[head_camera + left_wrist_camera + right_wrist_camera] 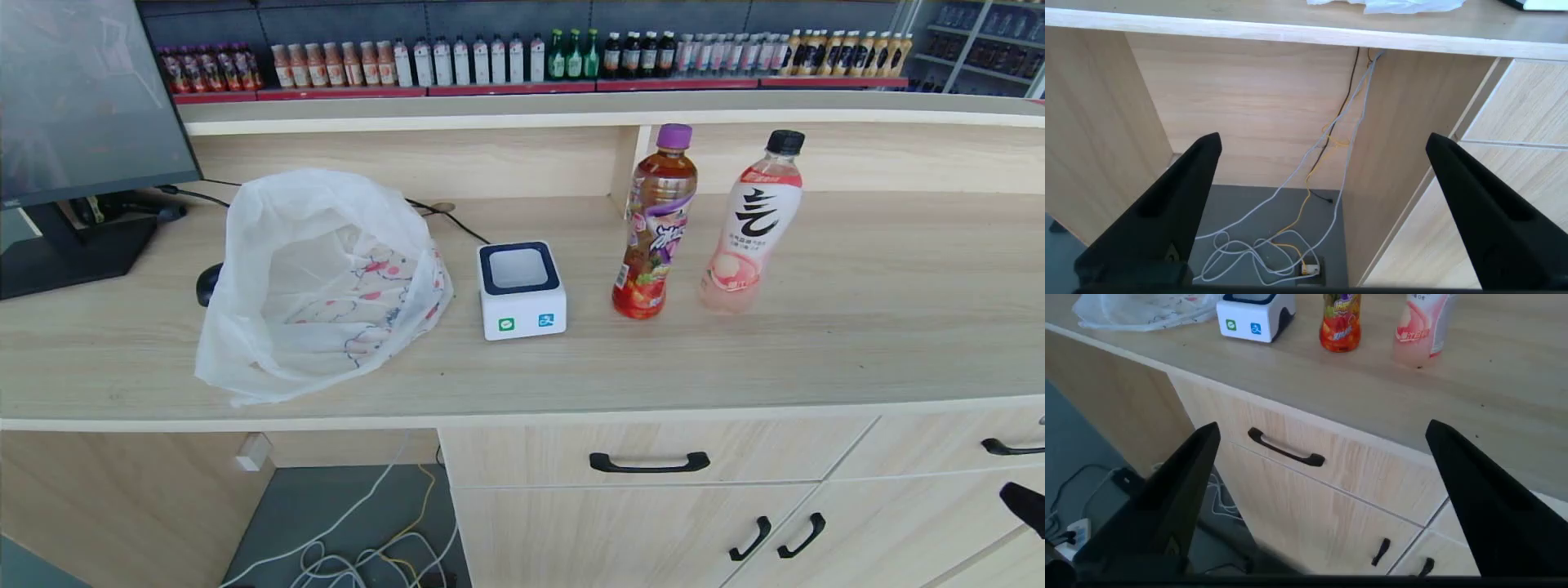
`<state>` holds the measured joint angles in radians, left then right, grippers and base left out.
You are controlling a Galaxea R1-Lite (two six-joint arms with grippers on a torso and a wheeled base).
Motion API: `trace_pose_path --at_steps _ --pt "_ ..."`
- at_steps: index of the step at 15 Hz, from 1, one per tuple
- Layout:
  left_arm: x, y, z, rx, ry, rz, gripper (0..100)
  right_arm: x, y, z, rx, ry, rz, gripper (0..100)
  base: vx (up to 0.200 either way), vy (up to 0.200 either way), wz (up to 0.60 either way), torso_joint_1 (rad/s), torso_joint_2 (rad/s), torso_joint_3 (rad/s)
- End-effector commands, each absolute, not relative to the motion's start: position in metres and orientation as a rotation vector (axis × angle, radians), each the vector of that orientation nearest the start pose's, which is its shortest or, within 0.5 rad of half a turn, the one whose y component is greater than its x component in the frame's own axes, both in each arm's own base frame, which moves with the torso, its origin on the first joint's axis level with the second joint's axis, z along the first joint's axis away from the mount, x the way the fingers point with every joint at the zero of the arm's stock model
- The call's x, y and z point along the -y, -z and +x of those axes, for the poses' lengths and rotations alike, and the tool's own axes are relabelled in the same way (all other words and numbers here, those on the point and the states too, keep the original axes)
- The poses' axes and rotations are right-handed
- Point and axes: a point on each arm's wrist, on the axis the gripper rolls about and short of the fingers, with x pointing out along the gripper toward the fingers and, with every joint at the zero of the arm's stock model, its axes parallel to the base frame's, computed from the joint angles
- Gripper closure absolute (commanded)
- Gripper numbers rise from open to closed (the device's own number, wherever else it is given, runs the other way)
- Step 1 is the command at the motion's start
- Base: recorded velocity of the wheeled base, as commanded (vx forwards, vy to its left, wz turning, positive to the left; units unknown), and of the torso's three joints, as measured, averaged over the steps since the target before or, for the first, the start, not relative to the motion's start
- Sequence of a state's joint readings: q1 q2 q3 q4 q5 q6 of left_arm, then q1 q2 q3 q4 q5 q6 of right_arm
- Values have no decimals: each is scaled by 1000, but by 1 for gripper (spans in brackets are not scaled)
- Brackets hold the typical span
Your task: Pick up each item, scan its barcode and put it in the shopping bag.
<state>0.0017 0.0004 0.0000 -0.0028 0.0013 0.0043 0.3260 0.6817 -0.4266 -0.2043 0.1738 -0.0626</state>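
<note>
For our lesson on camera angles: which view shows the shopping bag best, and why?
The head view: the whole shopping bag lies on the counter with its mouth open. The left wrist view catches a sliver of the bag above the counter edge; the right wrist view crops the bag.

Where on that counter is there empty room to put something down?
Widest bare counter lies right of the pink bottle; a strip runs along the front edge. Crowded between shopping bag, scanner and purple-capped bottle.
</note>
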Motion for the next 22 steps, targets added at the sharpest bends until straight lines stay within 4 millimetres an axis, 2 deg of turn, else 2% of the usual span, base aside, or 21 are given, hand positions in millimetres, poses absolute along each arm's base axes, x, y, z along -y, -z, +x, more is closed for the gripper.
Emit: trace_pose_path --at_steps 1,4,6,9,10,12,17,20,22 --pt "0 -76 -23 3 -3 5 0 -40 -213 87 -84 -571 -88 0 0 0 0 0 0 0" --pt "0 -76 -23 3 -3 5 0 -65 -218 126 -31 -614 -85 0 0 0 0 0 0 0" --pt "0 -76 -23 3 -3 5 0 -82 -222 141 -15 -604 -86 0 0 0 0 0 0 0" --pt "0 -76 -23 3 -3 5 0 -120 -222 152 -51 -627 -101 0 0 0 0 0 0 0" --pt "0 -76 -23 3 -3 5 0 -126 -222 156 -58 -585 -107 0 0 0 0 0 0 0" --pt "0 -76 -23 3 -3 5 0 -133 -226 165 -51 -497 -127 0 0 0 0 0 0 0" --pt "0 -76 -23 3 -3 5 0 -139 -230 176 -14 -421 -270 0 0 0 0 0 0 0" --pt "0 -76 -23 3 -3 5 0 -156 -230 182 27 -438 -257 0 0 0 0 0 0 0" --pt "0 -76 -23 3 -3 5 0 -177 -220 196 65 -393 -183 0 0 0 0 0 0 0"
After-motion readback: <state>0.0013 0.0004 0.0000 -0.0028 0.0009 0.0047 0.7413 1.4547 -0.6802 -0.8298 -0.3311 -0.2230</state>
